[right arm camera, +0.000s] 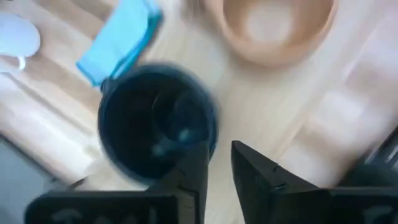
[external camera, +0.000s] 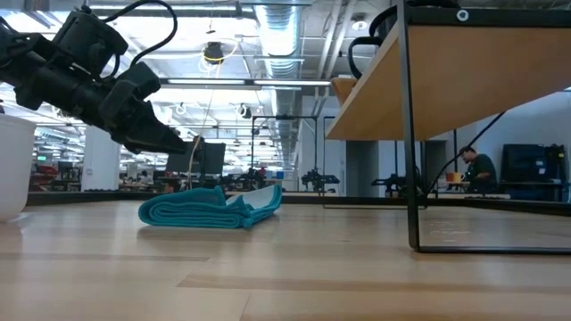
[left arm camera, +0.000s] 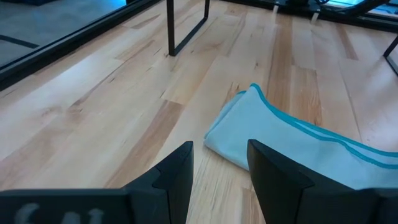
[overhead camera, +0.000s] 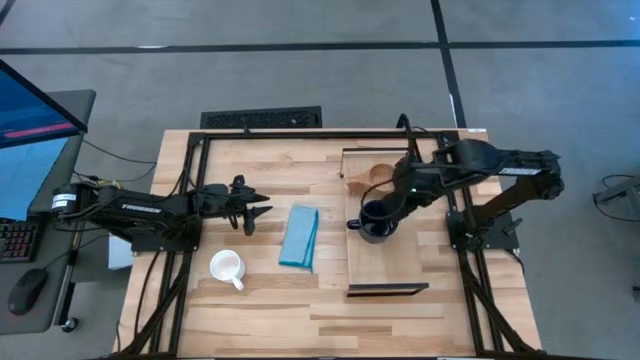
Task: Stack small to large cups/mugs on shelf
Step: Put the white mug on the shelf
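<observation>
The right gripper [right arm camera: 217, 163] is empty just above the navy mug [right arm camera: 155, 118] on the shelf [overhead camera: 400, 265], wooden cup [right arm camera: 273, 28] just beyond its fingertips. Next, I'd say, it's nesting 1 inside the other. The left gripper [left arm camera: 219, 167] is hovering part-open, cloth [left arm camera: 292, 146] just ahead.

The left arm reaches in from the left edge of the table, stretched nearly level toward the middle; its left gripper [overhead camera: 256, 207] hangs above the tabletop, clear of it, its 2 fingers [left arm camera: 177, 171] spread with a plain gap between them, touching nothing; the right arm comes in from the right side, folded at the elbow, its forearm angled down and inward; the right gripper [overhead camera: 383, 212] points downward, its 2 fingers [right arm camera: 252, 168] set close together, with only a narrow gap showing between them.
</observation>
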Motion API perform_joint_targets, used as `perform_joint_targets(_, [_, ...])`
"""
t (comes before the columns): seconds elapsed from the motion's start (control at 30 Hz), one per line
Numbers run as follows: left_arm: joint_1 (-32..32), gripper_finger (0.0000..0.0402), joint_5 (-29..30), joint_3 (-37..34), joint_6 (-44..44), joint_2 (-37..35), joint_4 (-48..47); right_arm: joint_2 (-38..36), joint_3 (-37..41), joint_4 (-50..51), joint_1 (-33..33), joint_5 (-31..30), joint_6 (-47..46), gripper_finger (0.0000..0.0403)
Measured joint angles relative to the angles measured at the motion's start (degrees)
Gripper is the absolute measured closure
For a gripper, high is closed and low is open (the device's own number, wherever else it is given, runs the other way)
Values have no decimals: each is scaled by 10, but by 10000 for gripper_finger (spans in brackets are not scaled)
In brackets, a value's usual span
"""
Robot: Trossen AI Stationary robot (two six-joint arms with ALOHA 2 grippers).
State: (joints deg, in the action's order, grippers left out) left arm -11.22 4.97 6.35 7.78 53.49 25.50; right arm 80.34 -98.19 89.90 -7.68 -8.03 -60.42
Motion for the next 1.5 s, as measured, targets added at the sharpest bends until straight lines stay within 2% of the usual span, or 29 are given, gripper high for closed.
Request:
perform_joint_targets(0.13, [0, 260, 3, 0, 5, 0, 19, -39, 0, 0, -27, -126, 79, 346])
perform_joint_targets(0.33, [0, 260, 2, 0, 23, 0, 65, -110, 9, -4, -92, -251, 176, 385])
perform_joint_targets(0.5, [0, 260, 12, 0, 24, 0, 114, -202, 104, -25, -153, -361, 200, 397])
perform_joint_targets(0.6, [0, 260, 14, 0, 24, 0, 135, -265, 193, -68, -182, -381, 200, 392])
perform_joint_targets(0.83, [0, 260, 15, 0, 23, 0, 158, -392, 407, -282, -237, -385, 257, 399])
perform_joint_targets(1.13, [0, 260, 15, 0, 21, 0, 163, -485, 636, -496, -302, -409, 299, 399])
perform_joint_targets(1.23, [0, 260, 15, 0, 19, 0, 163, -514, 684, -548, -320, -420, 314, 400])
perform_joint_targets(1.5, [0, 260, 15, 0, 4, 0, 162, -631, 717, -557, -359, -487, 382, 400])
